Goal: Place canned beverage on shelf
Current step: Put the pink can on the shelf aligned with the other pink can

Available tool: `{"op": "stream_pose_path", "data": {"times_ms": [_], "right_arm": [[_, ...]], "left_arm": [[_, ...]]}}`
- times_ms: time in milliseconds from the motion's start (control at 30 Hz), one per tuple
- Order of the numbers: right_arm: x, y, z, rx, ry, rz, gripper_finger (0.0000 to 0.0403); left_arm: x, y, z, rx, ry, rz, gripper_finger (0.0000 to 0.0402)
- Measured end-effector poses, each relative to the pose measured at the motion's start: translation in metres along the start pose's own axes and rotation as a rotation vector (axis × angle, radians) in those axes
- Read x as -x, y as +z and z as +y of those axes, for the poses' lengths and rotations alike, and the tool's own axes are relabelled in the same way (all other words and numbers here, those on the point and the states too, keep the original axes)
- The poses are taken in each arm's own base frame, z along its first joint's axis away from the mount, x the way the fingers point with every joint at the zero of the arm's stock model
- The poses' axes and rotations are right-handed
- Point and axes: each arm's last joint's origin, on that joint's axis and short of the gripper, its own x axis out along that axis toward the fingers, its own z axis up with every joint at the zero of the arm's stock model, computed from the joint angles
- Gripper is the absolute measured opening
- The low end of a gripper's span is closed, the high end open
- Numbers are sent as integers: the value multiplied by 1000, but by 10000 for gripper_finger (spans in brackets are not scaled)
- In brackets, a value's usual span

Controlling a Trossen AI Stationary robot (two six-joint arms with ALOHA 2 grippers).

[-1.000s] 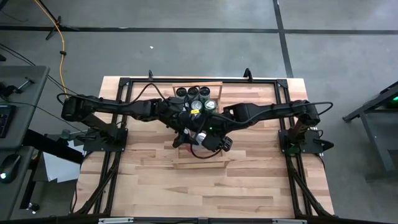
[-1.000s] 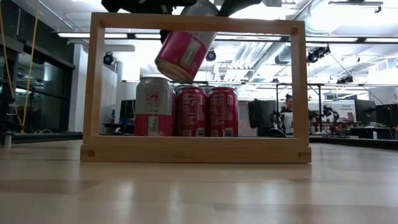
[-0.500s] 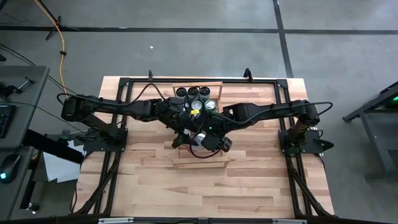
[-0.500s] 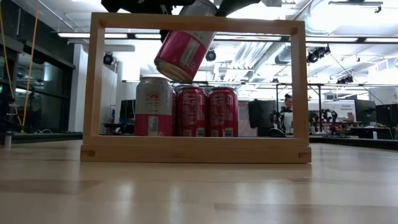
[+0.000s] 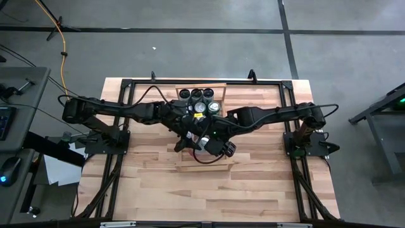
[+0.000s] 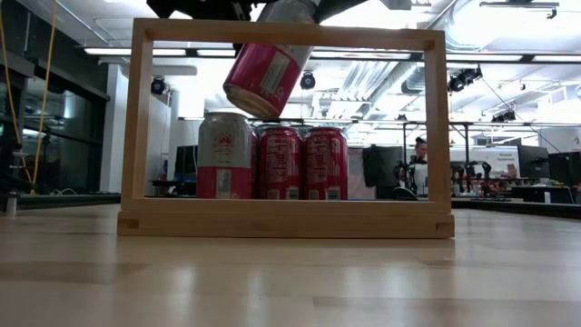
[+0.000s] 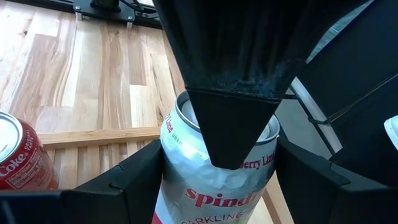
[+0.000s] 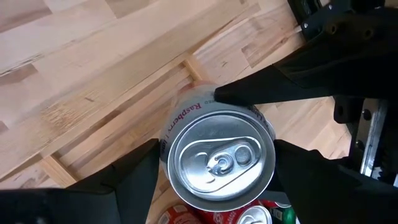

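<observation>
1. Wood planks make up the table (image 5: 253,183) we work at, and our two dark arms meet over its middle.
2. We see the shelf (image 6: 286,218) as a light-wood frame standing on the table; in the low view its top bar crosses just under our grippers.
3. We count three cans (image 6: 280,163) upright in a row on the shelf, touching one another: a pink-and-silver one on the left of the low view and two red ones beside it. The high view shows more can tops (image 5: 199,96) at the shelf's far end, but we cannot tell how many.
4. We hold a pink can (image 6: 266,77) tilted in the air above that row, its bottom hanging over the leftmost can and its top up by the shelf's top bar. It touches none of the standing cans.
5. Our left gripper (image 7: 217,168) has its fingers spread to the can's width and closed on its sides, with the silver top rim facing the wrist.
6. Our right gripper (image 8: 214,165) is open around the same can, not yet closed on it, one finger on each side, and looks straight down on its lid and pull tab.
</observation>
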Motion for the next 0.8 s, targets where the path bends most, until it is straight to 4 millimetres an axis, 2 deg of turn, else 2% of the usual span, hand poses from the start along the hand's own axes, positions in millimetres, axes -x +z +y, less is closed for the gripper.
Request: {"op": "stream_pose_path", "data": {"times_ms": [267, 567, 667, 800], "right_arm": [[0, 0, 0, 0, -3, -2, 303], [0, 7, 0, 62, -69, 24, 393], [0, 9, 2, 79, -70, 27, 395], [0, 9, 3, 13, -70, 24, 393]], "left_arm": [[0, 0, 0, 0, 4, -1, 253], [1, 1, 1, -1, 16, -9, 253], [1, 1, 1, -1, 9, -8, 253], [0, 1, 0, -1, 8, -8, 253]]}}
